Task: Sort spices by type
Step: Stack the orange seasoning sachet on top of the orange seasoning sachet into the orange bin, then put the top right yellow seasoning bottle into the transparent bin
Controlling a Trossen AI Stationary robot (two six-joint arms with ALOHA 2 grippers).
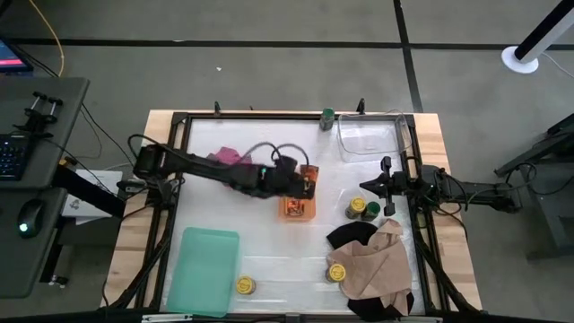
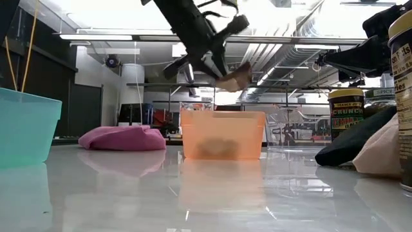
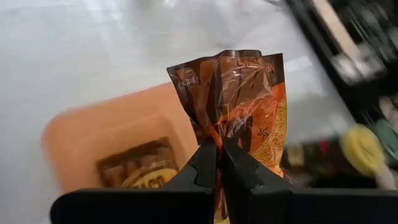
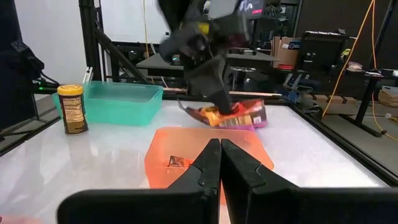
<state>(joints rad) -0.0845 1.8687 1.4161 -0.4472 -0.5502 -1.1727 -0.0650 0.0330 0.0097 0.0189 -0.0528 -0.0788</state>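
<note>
Above the orange bin (image 1: 297, 209), mid-counter, I've got a packet pinched and hanging.

I see the orange-and-black packet (image 3: 245, 106) held by its edge in my left claw (image 3: 219, 163), fingers shut tight on it, just over the bin, where another packet (image 3: 138, 167) lies inside. My right claw (image 4: 219, 163) sits closed and empty at the counter's right edge. A yellow-lidded jar stands near the teal bin (image 1: 202, 269).

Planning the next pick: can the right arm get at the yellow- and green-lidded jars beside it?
Probably yes. The right pincer, shut and empty, sits just beside the yellow- and green-lidded jars, with nothing between; the black cloth lies past them.
</note>
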